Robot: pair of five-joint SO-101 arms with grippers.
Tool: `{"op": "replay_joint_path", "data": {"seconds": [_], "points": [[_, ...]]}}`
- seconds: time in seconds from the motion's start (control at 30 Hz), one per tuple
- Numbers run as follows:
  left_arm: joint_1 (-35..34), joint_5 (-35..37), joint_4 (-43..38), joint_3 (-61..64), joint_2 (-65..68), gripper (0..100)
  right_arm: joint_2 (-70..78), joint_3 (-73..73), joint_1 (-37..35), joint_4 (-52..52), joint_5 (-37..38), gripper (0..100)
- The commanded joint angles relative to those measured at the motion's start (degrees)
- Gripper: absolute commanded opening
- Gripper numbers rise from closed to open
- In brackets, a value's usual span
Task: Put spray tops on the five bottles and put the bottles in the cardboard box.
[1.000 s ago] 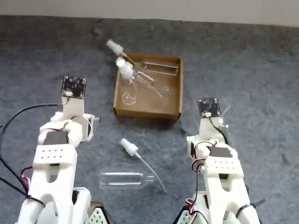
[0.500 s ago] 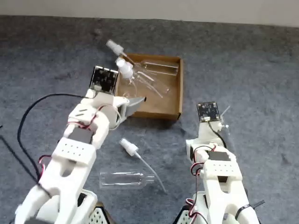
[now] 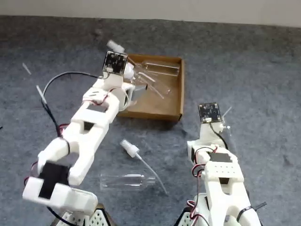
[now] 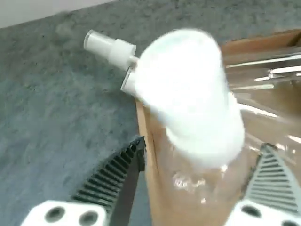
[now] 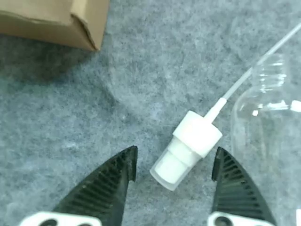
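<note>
Both pincers gape: the left pincer straddles a capped bottle leaning at the wall of the cardboard box and should clench below its spray top before tipping it inside, while the right pincer brackets a loose spray top on the surface.

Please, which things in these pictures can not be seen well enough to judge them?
1. High view: the number of bottles in the cardboard box. The left arm covers the box's left side, and the clear glass overlaps.
2. Left wrist view: the near spray top is blurred and hides most of what lies under it, at the open left gripper.
3. Right wrist view: the bottle is cut off by the picture's edge.
</note>
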Motion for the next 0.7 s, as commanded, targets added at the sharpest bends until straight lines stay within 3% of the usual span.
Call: {"op": "replay_joint_path", "data": {"seconds": [0.0,0.3,0.4,0.67], "points": [[-0.7,0.2,-3.6,-6.9,5.9,19,-1.5,-0.1,0.3,-1.1,0.5,22.1],[-1.8,0.1,-4.3,-7.4,8.4,0,-1.5,-0.1,0.3,-1.1,0.5,22.1],[-3.1,0.1,-3.7,-7.1,4.2,0,-1.5,-0.1,0.3,-1.1,0.5,22.1],[-9.0,0.1,10.1,-10.2,-14.9,0,-1.5,-0.1,0.3,-1.1,0.5,22.1]]}}
